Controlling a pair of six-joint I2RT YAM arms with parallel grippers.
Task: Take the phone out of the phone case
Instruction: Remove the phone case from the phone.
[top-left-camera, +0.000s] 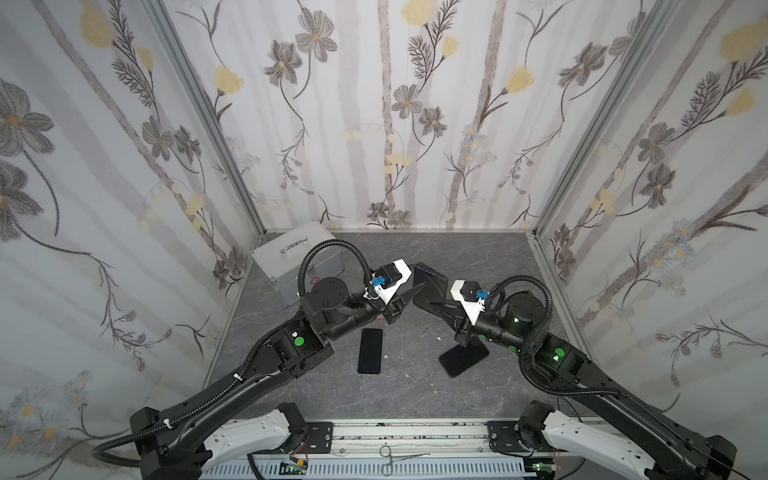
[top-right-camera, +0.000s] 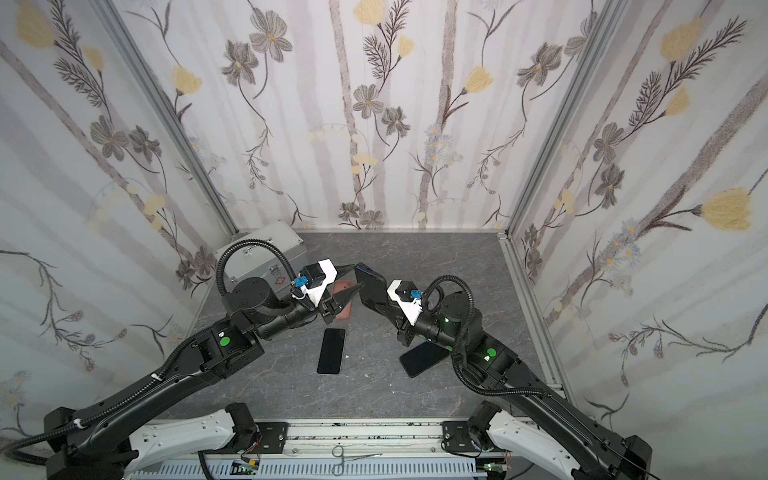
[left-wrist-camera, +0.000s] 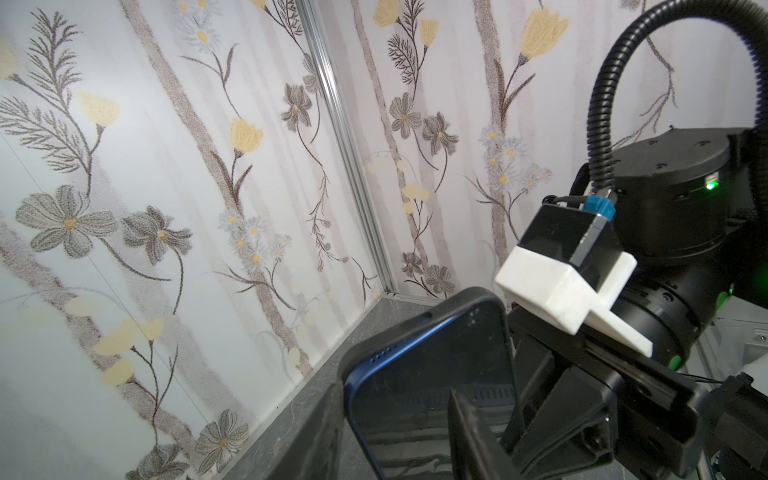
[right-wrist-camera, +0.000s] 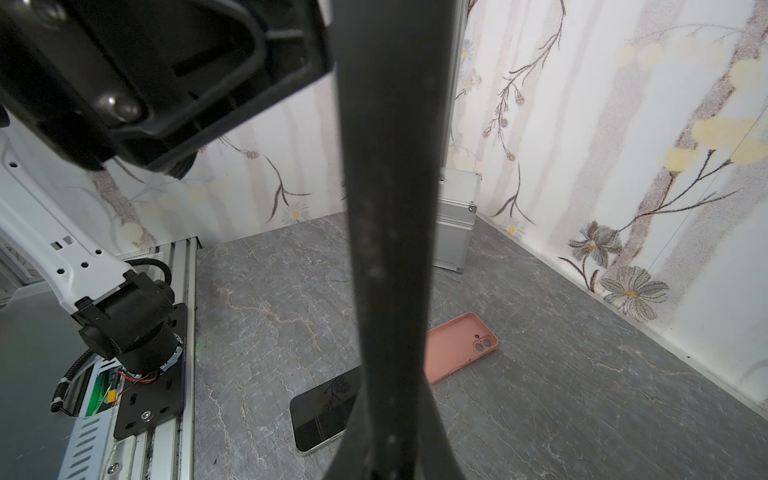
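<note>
A phone (left-wrist-camera: 428, 395) with a blue edge and a dark screen sits in a black phone case (left-wrist-camera: 469, 299), held tilted in the air over the middle of the table. My right gripper (top-left-camera: 434, 305) is shut on the case from the right; in the right wrist view the case edge (right-wrist-camera: 386, 208) is a dark band rising from the jaws. My left gripper (top-left-camera: 417, 276) is open and straddles the phone's upper corner. One finger (left-wrist-camera: 320, 432) stands beside the blue edge and the other finger (left-wrist-camera: 465, 428) is in front of the screen.
Two bare phones lie flat on the grey table, one left of centre (top-left-camera: 370, 351) and one under the right arm (top-left-camera: 463, 357). A pink empty case (right-wrist-camera: 459, 345) lies behind them. A silver metal box (top-left-camera: 299, 262) stands at the back left. Forceps (top-left-camera: 399, 457) rest on the front rail.
</note>
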